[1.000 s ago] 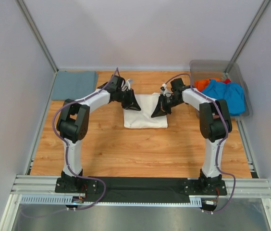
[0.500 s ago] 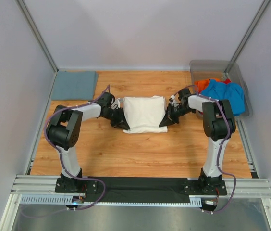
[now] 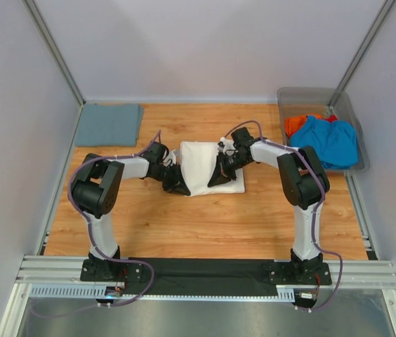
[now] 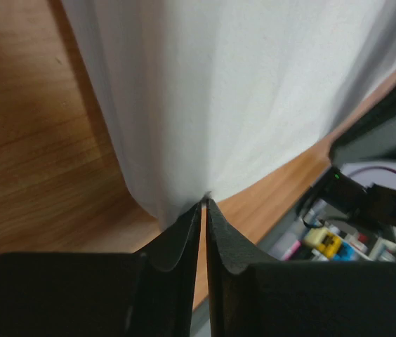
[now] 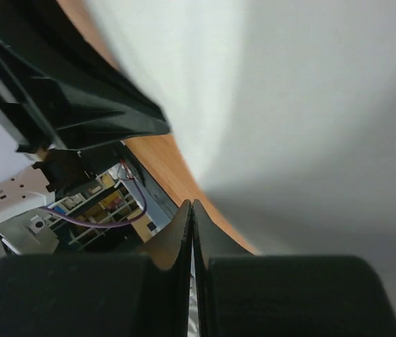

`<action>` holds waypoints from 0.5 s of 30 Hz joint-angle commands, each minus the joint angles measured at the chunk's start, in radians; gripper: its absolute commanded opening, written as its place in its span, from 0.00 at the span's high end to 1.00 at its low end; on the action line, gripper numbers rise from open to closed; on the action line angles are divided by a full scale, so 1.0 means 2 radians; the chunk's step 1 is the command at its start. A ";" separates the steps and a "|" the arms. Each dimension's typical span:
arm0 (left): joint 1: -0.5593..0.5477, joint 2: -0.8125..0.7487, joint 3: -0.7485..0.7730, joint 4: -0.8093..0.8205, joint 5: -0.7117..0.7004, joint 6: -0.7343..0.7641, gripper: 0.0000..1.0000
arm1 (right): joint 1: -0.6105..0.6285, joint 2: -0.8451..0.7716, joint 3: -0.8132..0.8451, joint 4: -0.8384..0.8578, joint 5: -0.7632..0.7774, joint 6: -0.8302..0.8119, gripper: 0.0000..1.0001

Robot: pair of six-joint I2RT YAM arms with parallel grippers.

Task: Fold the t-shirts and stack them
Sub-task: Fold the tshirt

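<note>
Flanking the cream-white t-shirt [image 3: 199, 161], left hand [image 3: 180, 186] and right hand [image 3: 217, 178] (each closed near its edge).

Cream-white t-shirt [image 3: 199, 160] is folded into a chunky rectangle mid-table [image 3: 184, 221]. The grey-blue t-shirt [image 3: 108, 124] lies folded flat in the far left corner. The bright blue t-shirt [image 3: 330, 140] and orange-red t-shirt [image 3: 295, 124] are just crumpled together in the clear bin [image 3: 309, 91], far right.
</note>
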 commanded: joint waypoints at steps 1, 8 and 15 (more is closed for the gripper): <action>0.010 0.037 -0.010 -0.021 -0.042 0.017 0.84 | -0.020 0.023 -0.031 0.024 -0.007 0.007 1.00; 0.005 -0.056 -0.013 -0.093 -0.067 0.062 0.85 | -0.067 -0.084 -0.091 -0.039 0.018 -0.043 0.99; -0.029 -0.063 0.051 -0.058 -0.013 0.025 0.76 | -0.077 -0.099 -0.081 -0.035 0.016 -0.023 0.99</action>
